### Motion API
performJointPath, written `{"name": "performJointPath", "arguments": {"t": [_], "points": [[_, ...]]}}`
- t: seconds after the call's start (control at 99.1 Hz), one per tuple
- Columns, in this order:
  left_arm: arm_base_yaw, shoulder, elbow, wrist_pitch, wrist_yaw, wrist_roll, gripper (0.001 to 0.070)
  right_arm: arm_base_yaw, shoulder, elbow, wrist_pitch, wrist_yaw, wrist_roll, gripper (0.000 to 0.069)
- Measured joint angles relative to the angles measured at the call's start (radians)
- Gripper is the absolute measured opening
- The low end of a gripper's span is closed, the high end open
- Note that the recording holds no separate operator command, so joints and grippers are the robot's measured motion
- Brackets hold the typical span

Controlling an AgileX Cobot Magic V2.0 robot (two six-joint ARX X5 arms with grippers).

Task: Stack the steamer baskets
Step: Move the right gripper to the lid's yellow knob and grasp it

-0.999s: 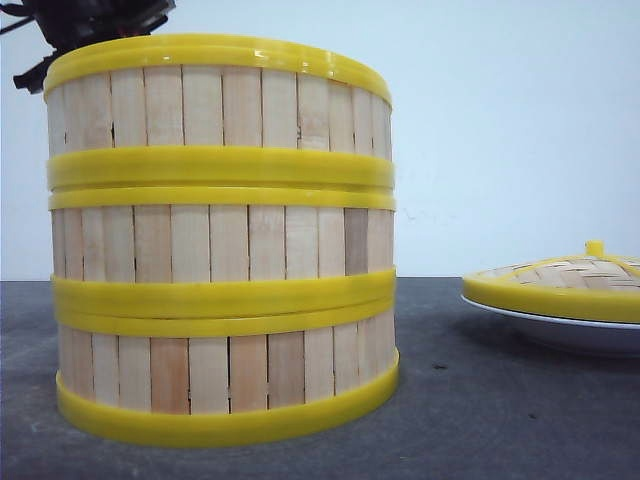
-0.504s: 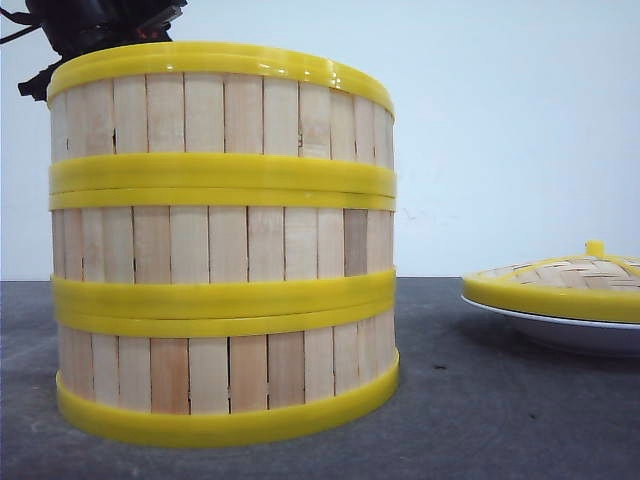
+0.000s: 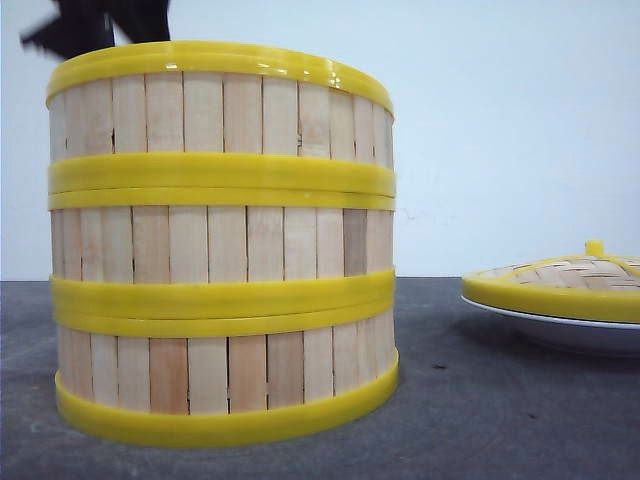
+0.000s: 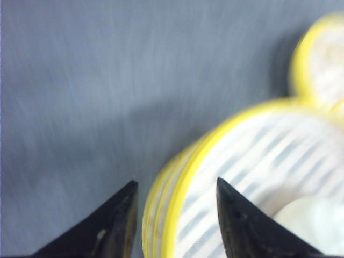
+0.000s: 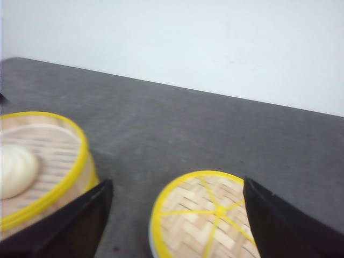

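Note:
Three steamer baskets stand stacked on the left of the dark table: top (image 3: 220, 110), middle (image 3: 220, 240), bottom (image 3: 220, 375). Their yellow rims line up. In the front view my left gripper (image 3: 100, 25) is a blurred dark shape above the stack's back left edge. In the left wrist view that gripper (image 4: 177, 181) is open, one finger outside and one inside the top basket's rim (image 4: 226, 134), touching neither side. A white bun (image 5: 16, 169) lies in the top basket (image 5: 59, 161). My right gripper (image 5: 178, 181) hangs open above the woven lid (image 5: 209, 215), holding nothing.
The domed woven lid (image 3: 560, 280) with its yellow rim rests on a white plate (image 3: 570, 330) at the right edge of the table. A pale wall stands behind the table. Bare dark tabletop lies between the stack and the plate.
The top basket has settled slightly lower onto the stack. My left gripper has risen above the rim and shows motion blur now. The lid and plate have not moved.

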Motion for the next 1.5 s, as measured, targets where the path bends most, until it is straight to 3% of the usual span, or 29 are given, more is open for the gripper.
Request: {"name": "performJointPath", "arguments": {"t": [0.081, 0.313, 0.434, 0.565, 0.837, 1.049, 1.503], "points": [[0.001, -0.089, 0.0, 0.067, -0.006, -0.014, 0.027, 0.0, 0.038, 0.0, -0.003, 0.001, 0.0, 0.0482], [0.003, -0.262, 0.0, 0.146, -0.105, -0.02, 0.027, -0.024, 0.199, 0.0, -0.009, -0.006, 0.03, 0.0482], [0.003, -0.311, 0.0, 0.133, -0.106, -0.018, 0.027, -0.079, 0.3, 0.0, -0.003, -0.052, 0.054, 0.0482], [0.003, -0.36, -0.039, 0.123, -0.106, -0.017, 0.027, -0.177, 0.399, 0.0, 0.026, -0.165, 0.064, 0.0482], [-0.001, -0.558, -0.333, 0.158, -0.104, -0.025, 0.027, -0.397, 0.597, 0.0, 0.079, -0.292, 0.063, 0.0481], [-0.019, -0.754, -0.505, 0.166, -0.104, -0.055, 0.027, -0.486, 0.764, 0.0, 0.145, -0.332, 0.063, 0.0425], [-0.019, -0.896, -0.513, 0.07, -0.104, -0.066, 0.027, -0.494, 0.91, 0.0, 0.222, -0.323, 0.063, 0.0386]]}}
